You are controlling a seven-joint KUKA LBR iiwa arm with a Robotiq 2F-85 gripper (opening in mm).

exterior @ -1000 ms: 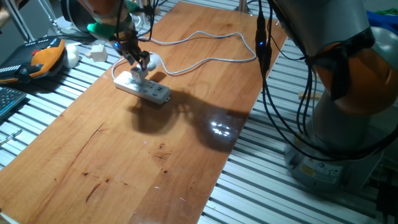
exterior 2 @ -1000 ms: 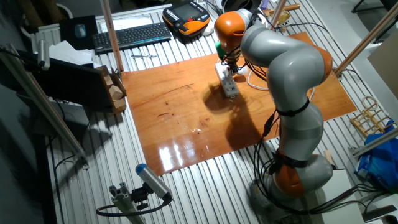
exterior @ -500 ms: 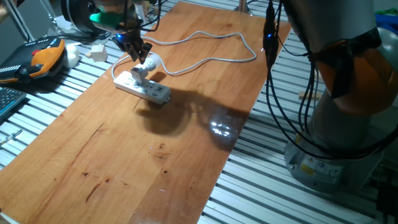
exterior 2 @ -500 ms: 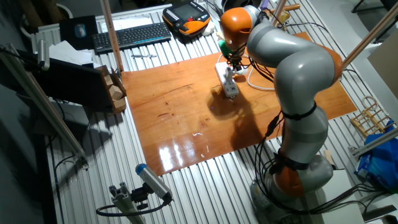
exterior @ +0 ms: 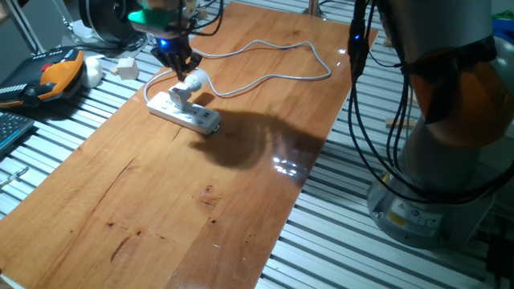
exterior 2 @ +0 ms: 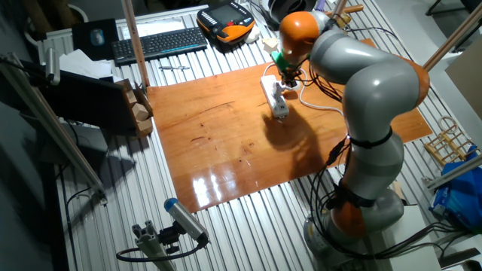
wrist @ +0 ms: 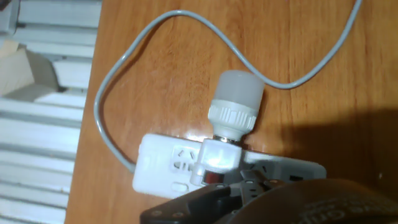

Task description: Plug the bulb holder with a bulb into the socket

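Note:
The socket (exterior: pixel 184 112) is a white power strip lying on the wooden table (exterior: pixel 201 201), with its grey cable (exterior: pixel 265 76) looping away behind it. The bulb holder with a bulb (exterior: pixel 185 88) stands tilted in one of the strip's outlets, bulb end out to the side. My gripper (exterior: pixel 175 59) hangs just above and behind it, shut, touching nothing. In the other fixed view my gripper (exterior 2: pixel 287 71) is beside the socket (exterior 2: pixel 276 98). The hand view looks down on the bulb holder (wrist: pixel 229 121) seated in the socket (wrist: pixel 163 169); my fingertips are at the bottom edge of that view.
A white cube block (exterior: pixel 124 67) and an orange teach pendant (exterior: pixel 58 71) lie on the slatted bench left of the table. A keyboard (exterior 2: pixel 160 42) sits further forward. The arm's cables (exterior: pixel 353 72) hang at the table's right edge.
My gripper let go of the bulb holder and rose up and back from it. The holder stays standing in the socket.

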